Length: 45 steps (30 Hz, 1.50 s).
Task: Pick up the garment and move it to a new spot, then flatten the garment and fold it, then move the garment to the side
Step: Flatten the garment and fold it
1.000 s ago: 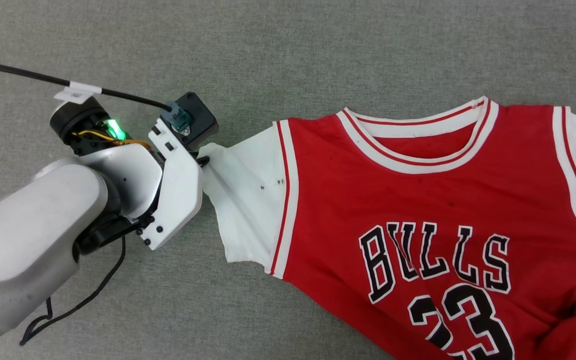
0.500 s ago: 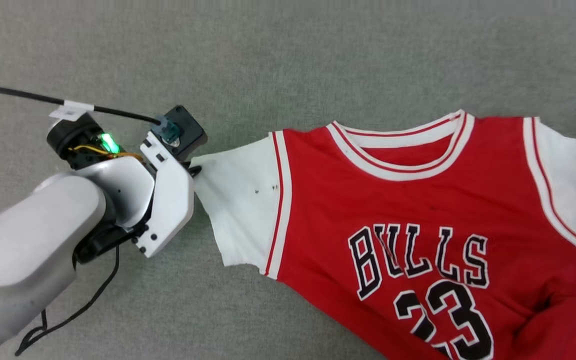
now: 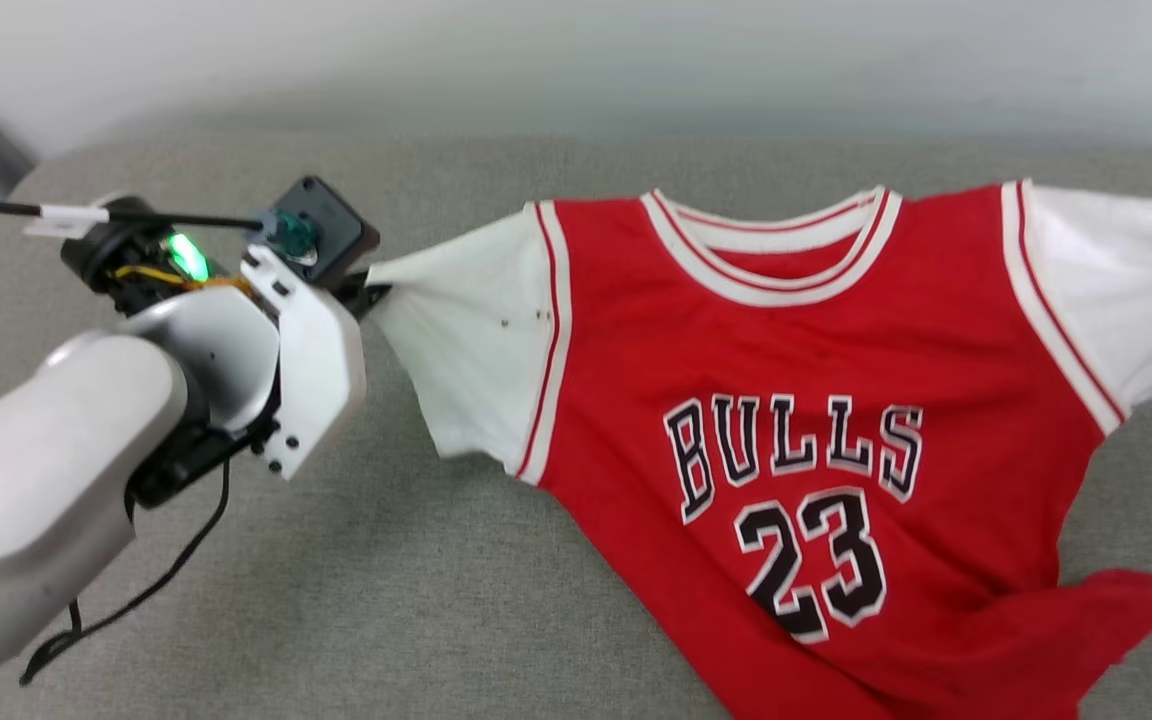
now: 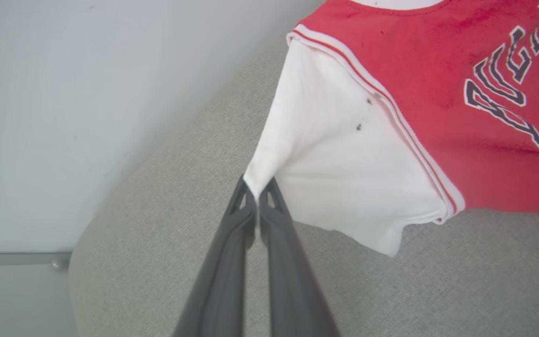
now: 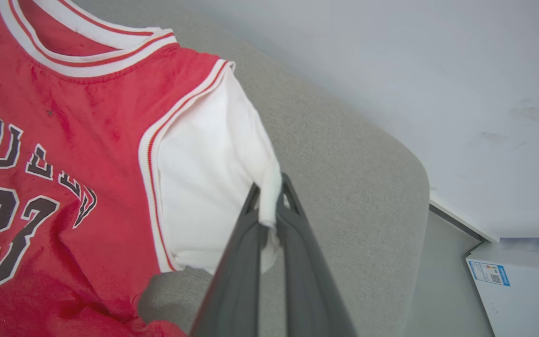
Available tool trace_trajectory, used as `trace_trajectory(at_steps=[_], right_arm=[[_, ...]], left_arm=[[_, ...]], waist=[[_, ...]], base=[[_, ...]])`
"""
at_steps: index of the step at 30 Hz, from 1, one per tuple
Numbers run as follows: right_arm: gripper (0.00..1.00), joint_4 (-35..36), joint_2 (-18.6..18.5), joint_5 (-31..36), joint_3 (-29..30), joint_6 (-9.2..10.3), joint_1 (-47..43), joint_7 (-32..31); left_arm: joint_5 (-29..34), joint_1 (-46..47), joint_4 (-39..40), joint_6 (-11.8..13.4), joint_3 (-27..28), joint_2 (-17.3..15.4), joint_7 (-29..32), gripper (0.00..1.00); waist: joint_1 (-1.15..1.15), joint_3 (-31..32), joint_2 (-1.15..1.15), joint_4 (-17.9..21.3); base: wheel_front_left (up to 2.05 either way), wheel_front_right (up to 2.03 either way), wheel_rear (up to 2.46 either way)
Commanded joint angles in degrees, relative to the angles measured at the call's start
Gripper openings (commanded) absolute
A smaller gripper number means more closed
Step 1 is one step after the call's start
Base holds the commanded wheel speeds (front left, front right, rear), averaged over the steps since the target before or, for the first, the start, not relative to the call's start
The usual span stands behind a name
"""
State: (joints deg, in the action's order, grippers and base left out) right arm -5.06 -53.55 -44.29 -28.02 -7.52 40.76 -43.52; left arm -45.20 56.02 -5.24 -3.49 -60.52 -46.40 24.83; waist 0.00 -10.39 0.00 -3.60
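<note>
Left tool (image 4: 256, 200) and right tool (image 5: 269, 199) each clamped a sleeve of the garment (image 3: 786, 350); we judged the lift begun, needing an even carry.

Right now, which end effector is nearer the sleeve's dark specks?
Left. The left end effector pinches the sleeve bearing the dark specks; the right end effector grips the opposite sleeve.

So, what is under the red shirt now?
The grey fabric surface runs out from beneath the garment along its left and lower edges. Anything directly below the cloth is covered and cannot be seen.
</note>
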Motion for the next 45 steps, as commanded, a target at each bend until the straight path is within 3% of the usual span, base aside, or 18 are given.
trace_trajectory(at_steps=[1, 12, 24, 34, 40, 45], right_arm=[[0.00, 0.52, -0.71, 0.25, -0.02, 0.06, 1.42, 1.29], [0.00, 0.46, -1.39, 3.61, -1.26, 0.06, 15.28, 7.69], [0.00, -10.18, 7.22, 12.65, -1.71, 0.07, 42.10, 14.82], [0.00, -21.92, 12.58, 19.55, -3.52, 0.06, 57.86, 21.07], [0.00, -27.05, 14.72, 19.97, -6.22, 0.06, 61.11, 23.87], [0.00, -29.99, 15.21, 17.12, -9.48, 0.06, 57.50, 25.55]], left_arm=[[0.46, 1.31, 0.05, 0.38, 0.71, 0.20, -0.68, 0.00], [6.42, 15.58, -6.02, 0.66, 5.53, 5.22, -6.36, 0.00], [13.79, 36.70, -18.40, 0.43, 10.90, 9.04, -14.00, 0.00], [16.26, 47.54, -27.80, 0.60, 13.11, 11.71, -19.13, 0.00], [15.37, 48.53, -31.93, 0.47, 13.92, 12.37, -21.93, 0.00], [14.15, 44.86, -35.16, -0.04, 13.25, 13.72, -23.95, 0.00]], waist=[[0.00, 2.10, 0.00, 0.50], [0.00, 0.24, 0.00, 0.51], [0.00, -9.81, 0.00, 2.14], [0.00, -16.21, 0.00, 1.49], [0.00, -19.44, 0.00, 1.42], [0.00, -20.46, 0.00, 1.13]], base=[[0.00, 0.00, 0.00], [0.00, 0.00, 0.00], [0.00, 0.00, 0.00], [0.00, 0.00, 0.00], [0.00, 0.00, 0.00], [0.00, 0.00, 0.00]])
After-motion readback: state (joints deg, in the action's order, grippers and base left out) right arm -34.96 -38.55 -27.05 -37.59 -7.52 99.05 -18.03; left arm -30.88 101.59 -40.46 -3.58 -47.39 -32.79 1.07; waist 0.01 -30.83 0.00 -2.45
